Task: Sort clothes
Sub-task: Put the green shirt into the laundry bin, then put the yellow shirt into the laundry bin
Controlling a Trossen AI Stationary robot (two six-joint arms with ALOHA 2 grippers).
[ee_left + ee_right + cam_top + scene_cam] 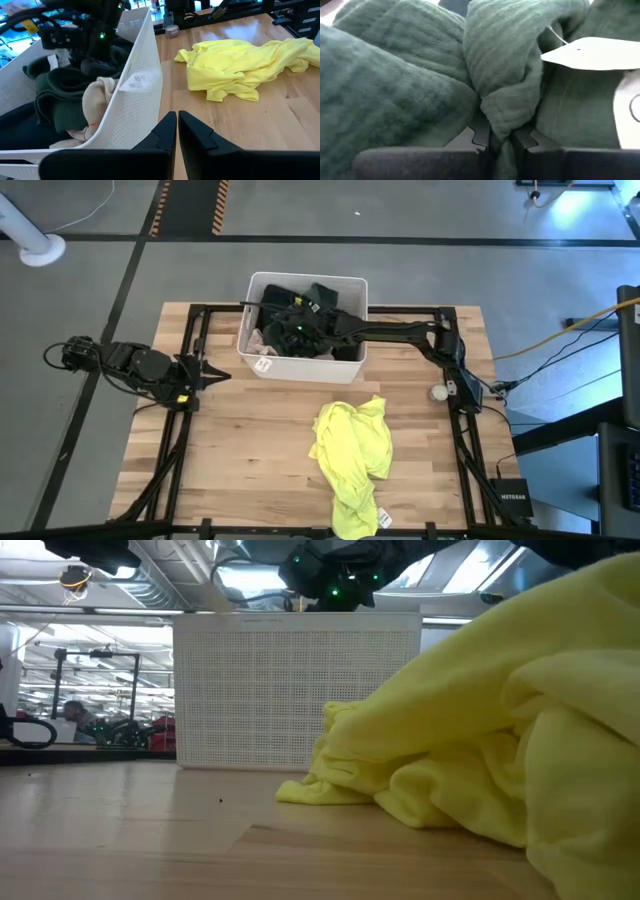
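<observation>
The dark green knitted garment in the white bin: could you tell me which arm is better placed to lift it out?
The right arm. Its claw is inside the white perforated plastic bin, pinching a fold of the dark green knitted garment. The left claw sits shut outside the bin, holding nothing.

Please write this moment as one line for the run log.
right gripper: in white bin, fingers shut on dark green garment | left gripper: shut, beside bin | neon yellow garment: on table
</observation>
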